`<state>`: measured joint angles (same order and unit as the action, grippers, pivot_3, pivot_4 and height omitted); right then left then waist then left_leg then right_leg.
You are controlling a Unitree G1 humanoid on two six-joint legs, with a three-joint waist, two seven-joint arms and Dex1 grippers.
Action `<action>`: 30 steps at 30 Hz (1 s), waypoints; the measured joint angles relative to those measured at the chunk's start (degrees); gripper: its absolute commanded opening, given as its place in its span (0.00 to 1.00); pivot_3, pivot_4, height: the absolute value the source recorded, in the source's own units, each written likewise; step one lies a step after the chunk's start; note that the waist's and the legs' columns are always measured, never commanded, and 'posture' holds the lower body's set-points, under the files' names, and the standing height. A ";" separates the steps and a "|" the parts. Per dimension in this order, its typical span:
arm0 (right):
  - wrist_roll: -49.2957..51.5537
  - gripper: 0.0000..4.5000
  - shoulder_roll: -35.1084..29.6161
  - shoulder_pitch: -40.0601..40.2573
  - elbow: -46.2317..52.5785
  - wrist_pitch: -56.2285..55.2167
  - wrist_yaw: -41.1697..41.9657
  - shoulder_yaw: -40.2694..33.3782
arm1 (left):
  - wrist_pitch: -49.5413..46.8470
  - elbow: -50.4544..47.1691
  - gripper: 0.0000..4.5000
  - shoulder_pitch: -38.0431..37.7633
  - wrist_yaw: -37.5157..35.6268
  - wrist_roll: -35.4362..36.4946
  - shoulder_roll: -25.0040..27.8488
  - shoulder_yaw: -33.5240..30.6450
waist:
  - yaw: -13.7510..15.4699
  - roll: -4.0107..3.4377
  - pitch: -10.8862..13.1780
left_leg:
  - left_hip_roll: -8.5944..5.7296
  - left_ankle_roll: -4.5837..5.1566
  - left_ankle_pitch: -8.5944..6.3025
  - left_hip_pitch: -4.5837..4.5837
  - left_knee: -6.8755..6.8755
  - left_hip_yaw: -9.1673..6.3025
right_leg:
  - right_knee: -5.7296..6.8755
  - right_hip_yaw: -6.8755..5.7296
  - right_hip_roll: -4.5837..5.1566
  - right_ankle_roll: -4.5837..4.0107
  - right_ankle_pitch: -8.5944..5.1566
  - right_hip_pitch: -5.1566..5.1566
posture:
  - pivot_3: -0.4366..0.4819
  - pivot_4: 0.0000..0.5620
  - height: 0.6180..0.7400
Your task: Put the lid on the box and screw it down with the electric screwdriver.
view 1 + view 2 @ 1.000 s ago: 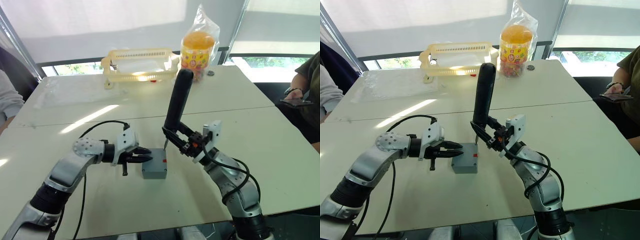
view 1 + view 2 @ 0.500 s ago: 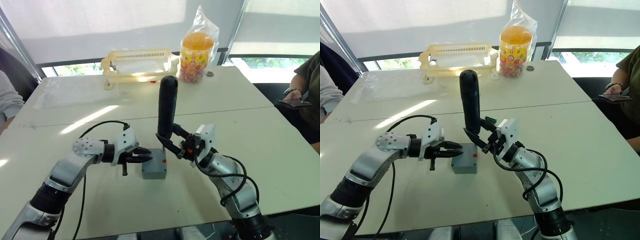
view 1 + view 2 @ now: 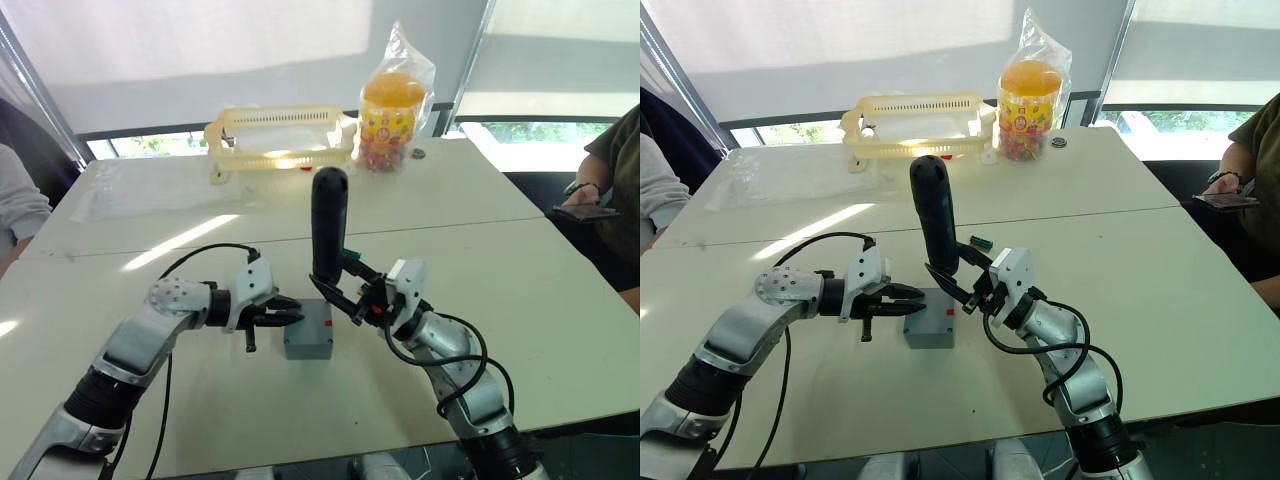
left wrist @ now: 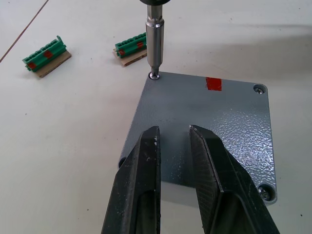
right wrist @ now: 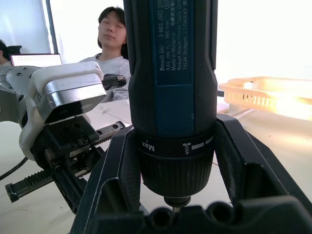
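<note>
The grey box [image 3: 308, 340] sits on the table with the lid [image 4: 204, 126] lying flat on top, a red mark near one lid edge. My left gripper [image 3: 296, 316] reaches in from the left. Its fingers [image 4: 146, 170] rest on the lid, almost together, with nothing between them. My right gripper [image 3: 345, 292] is shut on the electric screwdriver [image 3: 328, 225], which stands nearly upright over the box. The thin metal bit [image 4: 155, 36] touches the screw at the lid's far right corner.
Two green terminal blocks [image 4: 45, 53] lie just beyond the box. A yellow basket [image 3: 280, 135] and a bagged candy jar [image 3: 393, 105] stand at the table's far edge. One person sits at the right [image 3: 610, 170], another at the left [image 3: 15, 200].
My right arm swung the screwdriver from leaning right to nearly upright and shifted it left and down over the box's corner. The left gripper stayed on the lid.
</note>
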<state>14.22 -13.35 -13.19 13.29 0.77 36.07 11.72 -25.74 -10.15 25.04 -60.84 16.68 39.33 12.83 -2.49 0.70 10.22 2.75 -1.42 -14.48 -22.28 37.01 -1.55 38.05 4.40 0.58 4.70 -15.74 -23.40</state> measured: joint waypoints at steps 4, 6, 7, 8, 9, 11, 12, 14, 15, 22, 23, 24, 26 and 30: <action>1.23 0.39 0.53 1.08 -0.07 0.10 -0.08 -0.71 | 0.29 -0.12 0.21 -0.35 -0.13 -0.46 0.04 0.04 | 0.00 0.01 -0.30 | 0.00 0.01 0.00 0.00 -0.01 0.00 | 0.00 0.00 0.00 0.03 0.01 0.01 | 0.48 0.27 1.00; 1.83 0.39 0.53 1.55 -0.08 0.14 -0.08 -0.93 | 0.38 -0.26 0.21 -0.68 -0.13 -0.54 0.04 0.04 | 0.00 0.03 -0.42 | 0.00 0.01 -0.01 0.02 -0.02 0.00 | 0.00 0.00 0.00 0.01 -0.01 0.02 | 0.48 0.27 1.00; 2.00 0.39 0.55 1.79 -0.06 0.14 -0.09 -1.01 | 0.45 -0.39 0.21 -0.85 -0.13 -0.69 0.06 0.03 | 0.00 0.04 -0.50 | 0.00 0.02 -0.01 0.04 -0.03 0.00 | 0.00 0.00 0.00 0.00 -0.02 0.03 | 0.48 0.27 1.00; 2.21 0.39 0.54 2.06 -0.08 0.14 -0.09 -1.05 | 0.52 -0.71 0.21 -1.08 -0.13 -0.99 0.09 0.02 | 0.00 0.05 -0.56 | 0.00 0.03 -0.02 0.06 -0.03 0.00 | -0.01 0.00 0.00 -0.02 -0.05 0.04 | 0.48 0.27 1.00; 2.31 0.39 0.54 2.19 -0.13 0.14 -0.09 -1.08 | 0.65 -0.94 0.21 -1.31 -0.12 -1.20 0.10 0.02 | 0.00 0.06 -0.65 | 0.00 0.04 -0.03 0.08 -0.04 0.00 | -0.01 0.01 0.00 -0.02 -0.06 0.06 | 0.48 0.27 1.00; 2.29 0.39 0.47 2.34 -0.50 0.14 -0.08 -1.07 | 0.97 -1.18 0.21 -1.74 -0.12 -1.32 0.10 -0.01 | 0.00 0.07 -0.78 | 0.00 0.06 -0.04 0.10 -0.05 0.00 | -0.01 0.01 0.00 -0.04 -0.08 0.07 | 0.48 0.27 1.00; 2.26 0.39 0.40 2.33 -0.62 0.14 -0.07 -1.06 | 1.02 -1.24 0.21 -1.81 -0.13 -1.40 0.10 0.00 | 0.00 0.08 -0.82 | 0.00 0.06 -0.04 0.12 -0.05 0.00 | -0.02 0.00 0.01 -0.05 -0.09 0.09 | 0.48 0.27 1.00; 2.08 0.39 0.27 2.16 -0.86 0.14 -0.04 -0.90 | 1.03 -1.25 0.21 -1.81 -0.13 -1.57 0.10 0.02 | -0.01 0.08 -0.86 | 0.00 0.06 -0.04 0.16 -0.05 0.00 | -0.02 0.01 0.01 -0.06 -0.11 0.12 | 0.48 0.27 1.00; 1.84 0.39 0.16 2.03 -0.93 0.15 -0.04 -0.79 | 1.03 -1.25 0.21 -1.82 -0.13 -1.63 0.09 0.03 | -0.01 0.08 -0.88 | 0.00 0.06 -0.04 0.18 -0.06 0.00 | -0.02 0.01 0.01 -0.07 -0.11 0.14 | 0.48 0.27 1.00; 1.49 0.39 -0.20 1.18 -1.18 1.83 -0.54 -0.25 | 1.02 -1.26 0.21 -1.85 -0.15 -2.20 0.05 0.30 | 0.01 0.08 -1.16 | 0.00 0.07 -0.05 0.34 -0.14 0.01 | -0.06 0.01 0.01 -0.09 -0.17 0.29 | 0.48 0.27 1.00; 1.49 0.39 -0.20 1.18 -1.17 2.00 -0.60 -0.25 | 1.01 -1.26 0.21 -1.87 -0.15 -2.24 0.05 0.36 | 0.01 0.09 -1.16 | 0.00 0.07 -0.06 0.43 -0.17 0.01 | -0.08 0.02 0.02 -0.10 -0.20 0.36 | 0.48 0.27 1.00; 1.49 0.39 -0.20 1.19 -1.17 2.27 -0.66 -0.24 | 1.00 -1.25 0.21 -1.92 -0.15 -2.29 0.05 0.41 | 0.01 0.09 -1.17 | 0.00 0.07 -0.06 0.61 -0.23 0.02 | -0.11 0.03 0.02 -0.26 -0.37 0.53 | 0.48 0.27 1.00; 1.55 0.39 -0.20 1.21 -1.17 2.82 -0.78 -0.23 | 0.97 -1.24 0.21 -2.10 -0.15 -2.34 0.02 0.54 | 0.00 0.14 -1.21 | -0.01 0.06 -0.07 0.98 -0.46 0.07 | -0.18 0.06 0.07 -0.23 -0.57 0.81 | 0.48 0.27 1.00; 1.69 0.39 -0.21 1.12 -1.16 3.76 -0.86 -0.23 | 0.96 -1.20 0.21 -2.11 -0.15 -2.44 -0.01 0.76 | 0.02 0.34 -1.45 | -0.01 0.06 -0.06 1.11 -0.79 0.06 | -0.28 0.07 0.07 -0.28 -0.58 0.82 | 0.48 0.27 1.00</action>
<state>15.91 -13.56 -12.06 12.13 4.53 35.21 11.48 -24.78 -11.36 22.93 -60.99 14.25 39.32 13.59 -2.47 1.05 8.77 2.74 -1.37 -14.54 -21.17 36.22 -1.49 37.77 4.46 0.65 4.42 -16.33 -22.58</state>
